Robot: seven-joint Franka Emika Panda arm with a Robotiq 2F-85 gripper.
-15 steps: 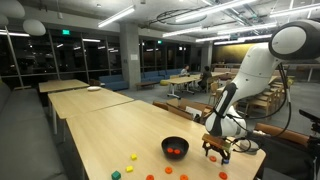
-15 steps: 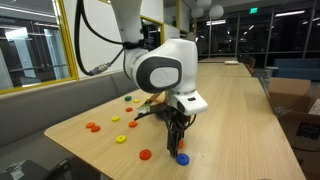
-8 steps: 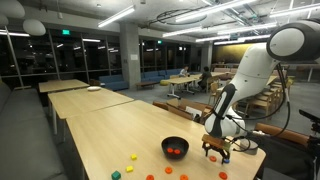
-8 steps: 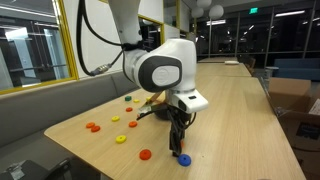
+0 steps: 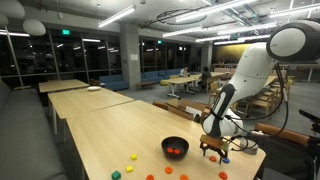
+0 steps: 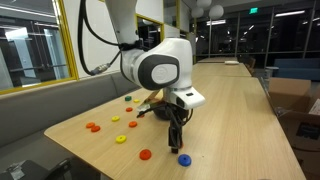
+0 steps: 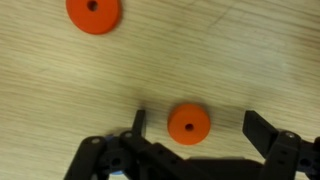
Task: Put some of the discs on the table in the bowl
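Slippage is the risk: 1 orange disc lies flat on the table between the spread, empty fingers of the gripper, nearer 1 finger, so it could be pushed aside on closing and never carried to the black bowl.

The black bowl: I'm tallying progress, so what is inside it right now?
In an exterior view the bowl holds orange-red discs. Two can be seen, and its near wall covers part of the inside.
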